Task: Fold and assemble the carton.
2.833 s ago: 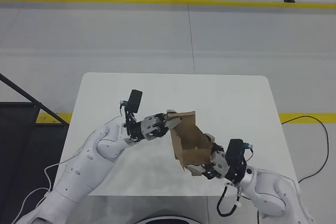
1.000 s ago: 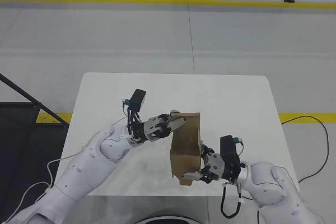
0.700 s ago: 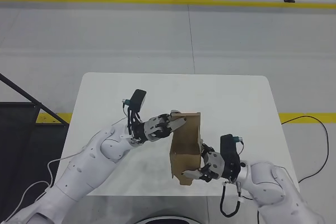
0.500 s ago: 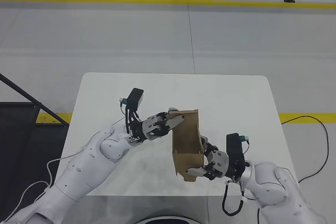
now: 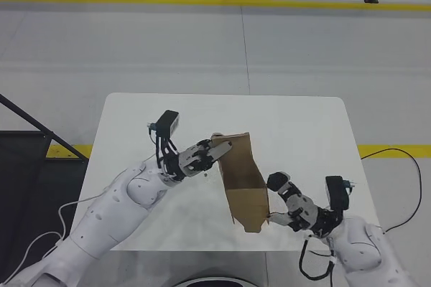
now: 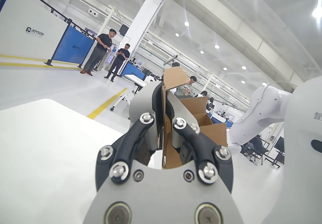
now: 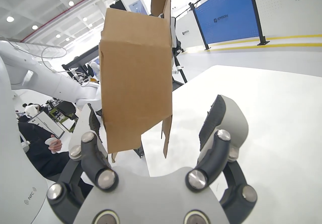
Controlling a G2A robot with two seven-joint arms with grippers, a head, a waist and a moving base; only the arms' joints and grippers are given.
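Bench: white table (image 5: 129, 115) is filling the middle of the top view.

Carton (image 5: 243, 179): brown cardboard, opened into a tube, is standing tilted over the table's middle, slightly toward the robot's right. In the right wrist view the carton (image 7: 135, 76) is showing one broad plain side. One flap is sticking up at its upper end and narrow flaps are hanging loose at its lower end (whether the lower end is touching the table, I cannot tell). In the left wrist view the carton (image 6: 201, 132) is showing its open inside.

Left gripper (image 5: 217, 148): is sitting at the carton's far upper edge. The left wrist view shows the left gripper (image 6: 163, 99) clamped on a single cardboard wall, one finger on each face.

Right gripper (image 5: 276, 197): is sitting just beside the carton's near right side. The right wrist view shows the right gripper (image 7: 154, 109) with its fingers spread wide. One finger is at the carton's lower corner (contact is not clear) and the other is well apart from it.
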